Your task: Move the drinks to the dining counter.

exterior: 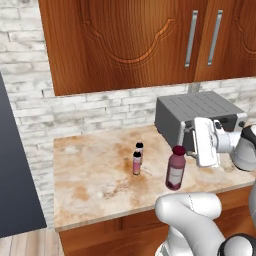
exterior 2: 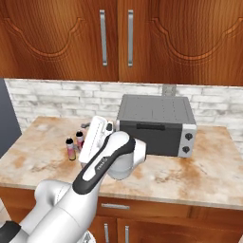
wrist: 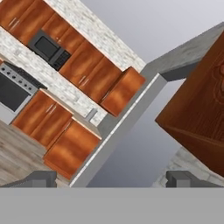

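Drinks on the worktop, gripper raised with jaws wide apart and empty.

The left base view showed the maroon bottle (exterior: 175, 168) near the worktop's (exterior: 95, 185) front edge, two pink bottles (exterior: 137, 159) toward its middle, toaster oven (exterior: 197, 118) at the back right. In the right base view the arm hid the maroon bottle. The hand view's fingertips (wrist: 38, 178) pointed across the room at a stove (wrist: 12, 92).

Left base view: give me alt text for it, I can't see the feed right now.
A maroon bottle and two tiny pink bottles stand on a marble counter left of a grey toaster oven. The white arm's gripper hovers open beside the maroon bottle, holding nothing.
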